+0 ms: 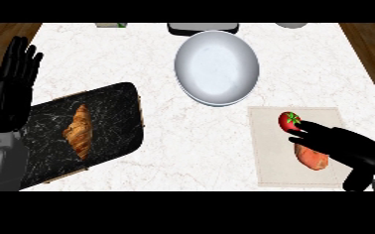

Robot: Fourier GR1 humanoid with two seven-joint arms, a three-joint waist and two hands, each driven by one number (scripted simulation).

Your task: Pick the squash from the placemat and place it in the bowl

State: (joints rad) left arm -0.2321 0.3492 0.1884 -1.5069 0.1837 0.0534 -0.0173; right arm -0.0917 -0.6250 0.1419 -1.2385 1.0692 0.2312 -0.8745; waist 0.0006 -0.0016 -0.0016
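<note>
One hand point(338, 144) over squash point(311, 157) — placemat's point(267, 171) edge

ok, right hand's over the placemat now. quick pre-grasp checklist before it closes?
1. Squash on the placemat: ok, the orange piece lies there, partly under the hand.
2. Right hand above the squash, fingers straight: ok, not yet curled round it.
3. Tomato away from the fingers: not ok, the fingertips reach right beside it; contact cannot tell.
4. Bowl free to receive: ok, nothing shows inside it.
5. Path from placemat to bowl: ok, only bare counter between.
6. Left hand out of the way: ok, resting open at the view's left edge, beside the black tray with the croissant.
</note>
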